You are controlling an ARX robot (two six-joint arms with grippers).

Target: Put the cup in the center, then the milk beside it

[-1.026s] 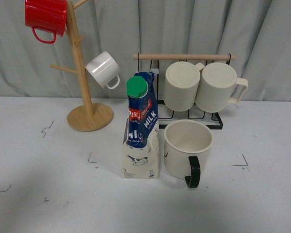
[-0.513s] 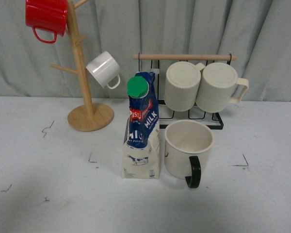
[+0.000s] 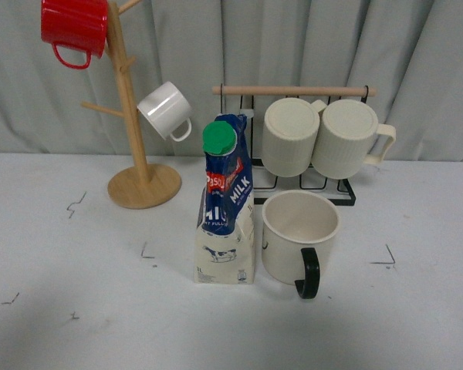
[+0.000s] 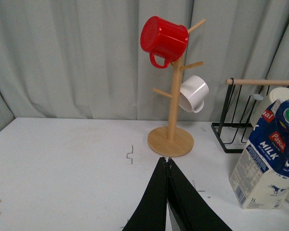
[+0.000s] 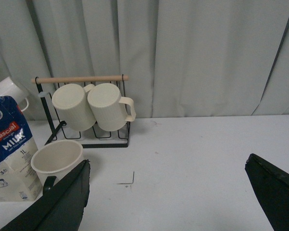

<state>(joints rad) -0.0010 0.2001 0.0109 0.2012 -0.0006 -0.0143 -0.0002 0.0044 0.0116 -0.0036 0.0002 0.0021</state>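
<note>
The cup (image 3: 299,237), a wide cream mug with a black handle turned toward me, stands upright in the middle of the white table. The milk (image 3: 225,204), a blue-and-cream carton with a green cap, stands upright right beside it on its left, close to it. Neither arm shows in the front view. My left gripper (image 4: 167,161) is shut with nothing in it, well above the table in front of the wooden stand, with the milk (image 4: 269,156) off to one side. My right gripper (image 5: 166,166) hangs wide open and empty, apart from the cup (image 5: 57,161) and the milk (image 5: 12,149).
A wooden mug tree (image 3: 131,116) at the back left carries a red mug (image 3: 72,27) and a small white mug (image 3: 163,110). A black wire rack (image 3: 301,181) with a wooden bar holds two ribbed cream mugs (image 3: 324,137) behind the cup. Black corner marks (image 3: 386,258) dot the table.
</note>
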